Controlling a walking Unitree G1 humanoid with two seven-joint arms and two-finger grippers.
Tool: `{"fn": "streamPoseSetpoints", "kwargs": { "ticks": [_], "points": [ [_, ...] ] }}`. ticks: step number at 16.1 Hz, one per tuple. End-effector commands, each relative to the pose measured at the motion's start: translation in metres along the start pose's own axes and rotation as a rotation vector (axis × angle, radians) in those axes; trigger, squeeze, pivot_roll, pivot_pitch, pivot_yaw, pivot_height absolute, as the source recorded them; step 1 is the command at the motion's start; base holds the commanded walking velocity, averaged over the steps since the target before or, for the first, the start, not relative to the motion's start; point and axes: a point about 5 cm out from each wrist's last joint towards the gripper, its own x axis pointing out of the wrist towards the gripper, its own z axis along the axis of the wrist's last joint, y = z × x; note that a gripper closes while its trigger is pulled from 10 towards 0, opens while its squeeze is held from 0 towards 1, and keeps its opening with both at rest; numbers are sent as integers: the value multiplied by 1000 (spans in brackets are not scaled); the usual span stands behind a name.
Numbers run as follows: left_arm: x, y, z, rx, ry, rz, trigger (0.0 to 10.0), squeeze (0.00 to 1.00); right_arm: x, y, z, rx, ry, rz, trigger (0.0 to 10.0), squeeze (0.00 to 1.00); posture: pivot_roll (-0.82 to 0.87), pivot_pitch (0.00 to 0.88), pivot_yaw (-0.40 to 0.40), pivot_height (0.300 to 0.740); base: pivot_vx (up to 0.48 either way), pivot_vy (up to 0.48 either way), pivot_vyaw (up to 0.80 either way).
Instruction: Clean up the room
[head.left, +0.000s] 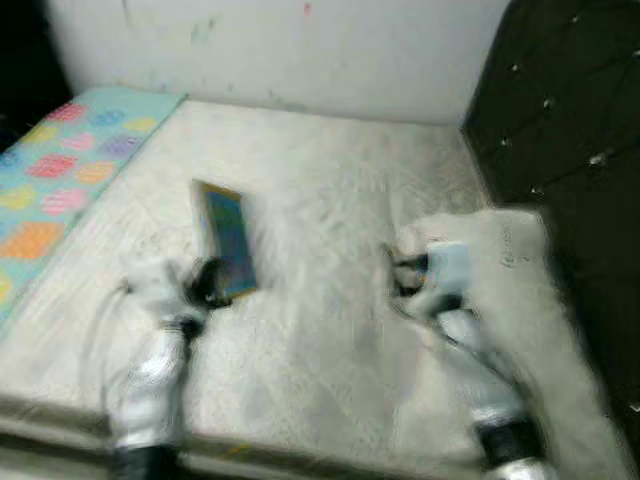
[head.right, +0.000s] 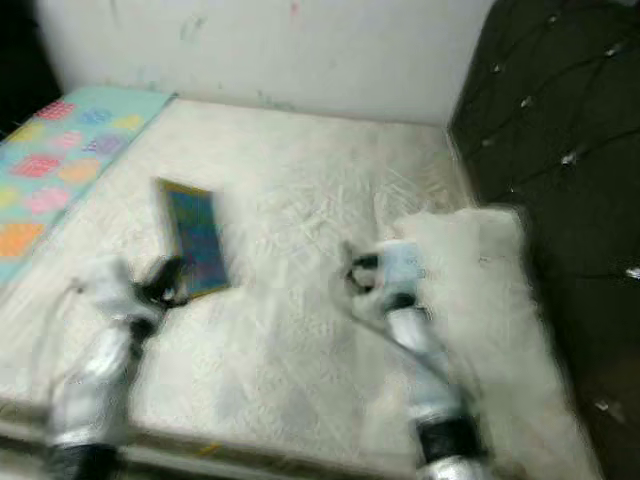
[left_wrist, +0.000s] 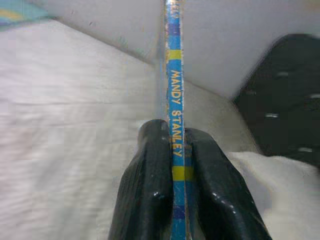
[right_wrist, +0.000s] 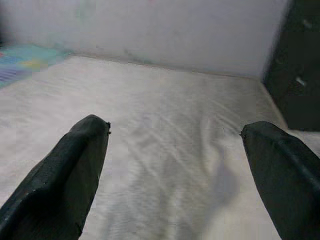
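Now, held thing: a thin blue picture book with a yellow-lettered spine (head.left: 226, 240), standing on edge above the white quilted mattress of the bed (head.left: 330, 330), its cover facing sideways.
Left claw: the left claw (left_wrist: 178, 150) is clamped on the book's spine near one end, a black finger (left_wrist: 147, 185) pressed against each face; the wrist view looks straight along the spine.
Long axis: the book runs away from the left claw toward the pale wall (head.left: 300, 50) at the far side of the bed, so it sticks out ahead of the grip rather than across it.
Right claw: the right claw (right_wrist: 175, 135) hangs with its fingers wide apart and nothing between them, over bare mattress near the white pillow lying against the dark tufted headboard (head.left: 570, 120).
Nearer arm: the left, plainly, since it already has the book; the right stands well apart from it across the mattress.
Other things: a teal sheet patterned with coloured hearts (head.left: 60, 180) lies on the robot's left of the bed.
Judgement: the book looks ready to be carried off the bed, and with so much of it beyond the grip it may swing.
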Motion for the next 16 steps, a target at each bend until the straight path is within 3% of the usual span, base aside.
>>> {"fn": "streamPoseSetpoints", "kwargs": {
  "ticks": [1, 10, 16],
  "points": [
    [2, 2, 16, 18, -66, -10, 10000, 0, 5, 11, 7, 13, -28, 28, 10000, 0, -96, 0, 3, 740, 0, 0, 0],
    [2, 6, 14, -31, -52, 42, 10000, 0, 5, 10, 6, 28, -17, 30, 10000, 0, -94, 0, -2, 740, 0, 0, 0],
    [3, 4, 14, -34, -49, 31, 10000, 0, 6, 10, 7, 27, -20, 34, 10000, 0, -94, 0, -2, 740, 0, 311, -601]
  ]
}}
